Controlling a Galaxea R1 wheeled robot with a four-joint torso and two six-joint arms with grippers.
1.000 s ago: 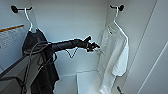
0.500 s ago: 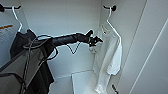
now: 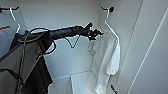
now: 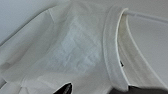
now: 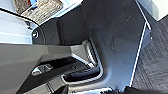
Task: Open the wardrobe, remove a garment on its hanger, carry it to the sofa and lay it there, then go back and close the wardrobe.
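We look into the open wardrobe, its white walls all around. Our left arm reaches across from the left, and the left gripper sits right at the shoulder of the white shirt. The shirt hangs on a thin white hanger, hooked on a black hook on the wardrobe's right side. The wrist camera sees the shirt's collar close up. The fingers are open and not gripping anything.
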